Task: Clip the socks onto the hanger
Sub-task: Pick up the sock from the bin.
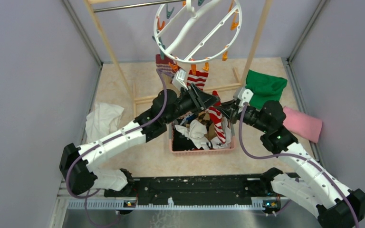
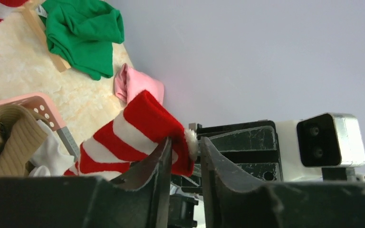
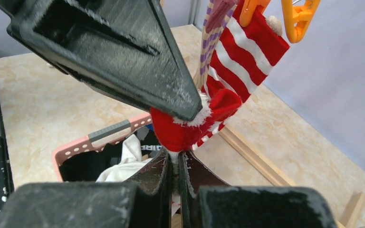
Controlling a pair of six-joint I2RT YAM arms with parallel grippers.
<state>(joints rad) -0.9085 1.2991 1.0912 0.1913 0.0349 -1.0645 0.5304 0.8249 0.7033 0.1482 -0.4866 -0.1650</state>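
Observation:
The white ring hanger hangs at the top centre with orange and teal pegs. A maroon striped sock and a red-and-white striped sock hang clipped under it. Above the basket, a second red-and-white sock hangs between both grippers. My right gripper is shut on that sock's red edge. My left gripper stands slightly open, the sock's cuff lying loose in the gap against one finger. In the top view the left gripper and right gripper nearly touch.
A pink basket with more socks sits below the grippers. A green cloth and a pink cloth lie at the right, a white cloth at the left. The wooden rack frame stands behind.

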